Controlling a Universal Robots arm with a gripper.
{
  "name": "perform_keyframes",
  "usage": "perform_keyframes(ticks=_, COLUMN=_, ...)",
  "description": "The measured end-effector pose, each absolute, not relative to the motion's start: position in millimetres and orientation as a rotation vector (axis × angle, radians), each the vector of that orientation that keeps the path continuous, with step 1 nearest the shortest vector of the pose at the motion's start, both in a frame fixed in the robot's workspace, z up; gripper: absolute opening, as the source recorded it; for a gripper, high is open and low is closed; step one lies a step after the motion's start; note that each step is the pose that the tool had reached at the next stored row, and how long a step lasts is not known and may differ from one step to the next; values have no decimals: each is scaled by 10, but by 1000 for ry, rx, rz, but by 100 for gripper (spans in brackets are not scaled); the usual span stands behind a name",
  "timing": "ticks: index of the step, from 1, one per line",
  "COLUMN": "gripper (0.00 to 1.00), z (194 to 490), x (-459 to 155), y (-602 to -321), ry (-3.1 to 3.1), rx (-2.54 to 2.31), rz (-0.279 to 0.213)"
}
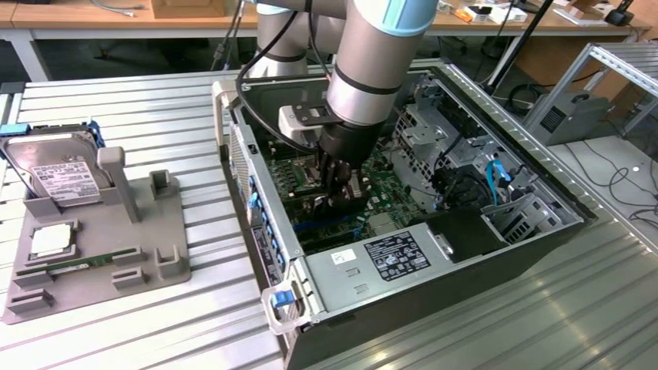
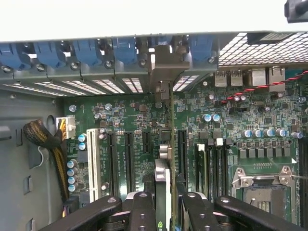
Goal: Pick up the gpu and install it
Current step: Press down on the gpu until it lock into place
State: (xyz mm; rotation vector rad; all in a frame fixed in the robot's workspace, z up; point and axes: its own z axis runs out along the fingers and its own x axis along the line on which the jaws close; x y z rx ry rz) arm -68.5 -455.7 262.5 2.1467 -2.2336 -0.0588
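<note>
- The gripper (image 2: 163,204) is clenched on the gpu (image 2: 162,178), one finger (image 2: 143,211) on each flat face, the card pinched edge-on between them.
- In the wrist view the gpu runs away from the fingers as a thin slab, standing upright over the motherboard (image 2: 231,130), between the black expansion slots (image 2: 129,154).
- Its silvery bracket (image 2: 161,72) reaches the rear wall of the case, among the blue slot latches (image 2: 86,50); whether the card edge is fully seated in a slot I cannot tell.
- Handling, as I judge it: a light, stiff board, yet fragile; its components and edge contacts should not be squeezed or scraped. The flat faces near the top edge, about mid-length, are the sound place to hold, so it stays level. The bracket is hard metal and may snag on the rear wall.
- In the exterior view the arm reaches down into the open case (image 1: 535,231), which lies on the tabletop (image 1: 134,100).
- Well apart, toward the exterior view's left, a grey holder (image 1: 154,262) carries a hard drive (image 1: 57,173).
</note>
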Motion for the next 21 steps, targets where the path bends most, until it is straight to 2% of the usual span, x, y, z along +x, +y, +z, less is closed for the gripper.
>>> perform_keyframes(ticks=21, gripper=27, z=2627, x=-678, y=-4556, ry=-2232, rx=2146, rz=-64)
